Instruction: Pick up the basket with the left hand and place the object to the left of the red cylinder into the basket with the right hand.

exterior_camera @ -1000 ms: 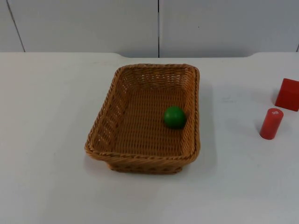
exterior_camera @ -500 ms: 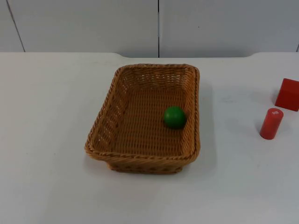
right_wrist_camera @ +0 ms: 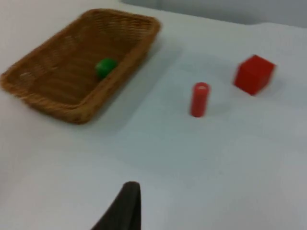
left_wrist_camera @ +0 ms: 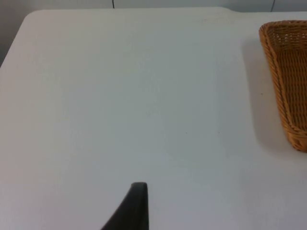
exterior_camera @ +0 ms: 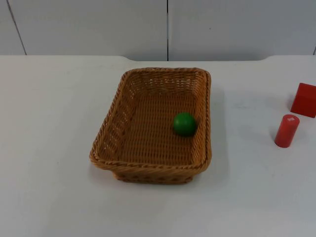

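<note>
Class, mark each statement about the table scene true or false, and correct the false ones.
1. The green ball lies inside the basket. True.
2. The red cylinder lies on its side. False: it stands upright.
3. The red cube sits on the table, outside the basket. True.
4. The basket is held off the table by a gripper. False: it rests on the table, with nothing gripping it.

Left gripper [left_wrist_camera: 136,211] hangs above the table, one black fingertip visible in its wrist view. Right gripper [right_wrist_camera: 125,208] likewise sits above the table, one fingertip in view.
</note>
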Motion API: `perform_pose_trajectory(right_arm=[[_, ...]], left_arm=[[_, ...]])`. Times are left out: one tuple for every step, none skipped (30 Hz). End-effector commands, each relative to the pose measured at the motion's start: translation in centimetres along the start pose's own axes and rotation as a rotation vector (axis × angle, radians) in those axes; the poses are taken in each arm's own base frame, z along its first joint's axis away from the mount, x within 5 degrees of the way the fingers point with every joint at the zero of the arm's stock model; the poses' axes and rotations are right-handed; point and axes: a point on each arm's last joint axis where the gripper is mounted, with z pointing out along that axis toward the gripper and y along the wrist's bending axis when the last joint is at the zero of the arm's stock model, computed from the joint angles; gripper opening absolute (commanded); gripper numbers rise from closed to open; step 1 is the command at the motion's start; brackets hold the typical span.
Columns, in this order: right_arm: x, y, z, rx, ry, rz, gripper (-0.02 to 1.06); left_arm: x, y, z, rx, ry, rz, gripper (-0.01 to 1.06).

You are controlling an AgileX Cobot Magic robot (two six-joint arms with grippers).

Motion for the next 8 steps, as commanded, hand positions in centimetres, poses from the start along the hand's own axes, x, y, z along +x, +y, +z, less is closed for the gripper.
perform_pose_trajectory(right_arm=[[0.09,0.12,0.0,0.094,-0.005,0.049,1.05],[0.09,0.12,0.0,0.094,-0.005,0.049,1.05],[0.1,0.15,-0.02,0.127,-0.005,0.066,1.05],[0.11,0.18,-0.03,0.157,-0.005,0.082,1.05],[0.12,0.2,-0.05,0.18,-0.005,0.093,1.05],[0.12,0.23,-0.06,0.213,-0.004,0.111,1.05],[0.12,0.23,-0.06,0.213,-0.004,0.111,1.05],[0.13,0.25,-0.07,0.23,-0.004,0.119,1.05]], left_arm=[[-0.01,0.05,0.04,-0.006,-0.013,0.002,1.05],[-0.01,0.05,0.04,-0.006,-0.013,0.002,1.05],[-0.01,0.05,0.04,-0.006,-0.013,0.002,1.05],[-0.01,0.05,0.04,-0.006,-0.013,0.002,1.05],[-0.01,0.05,0.04,-0.006,-0.013,0.002,1.05],[-0.01,0.05,0.04,-0.006,-0.013,0.002,1.05],[-0.01,0.05,0.04,-0.006,-0.013,0.002,1.05],[-0.01,0.05,0.04,-0.006,-0.013,0.002,1.05]])
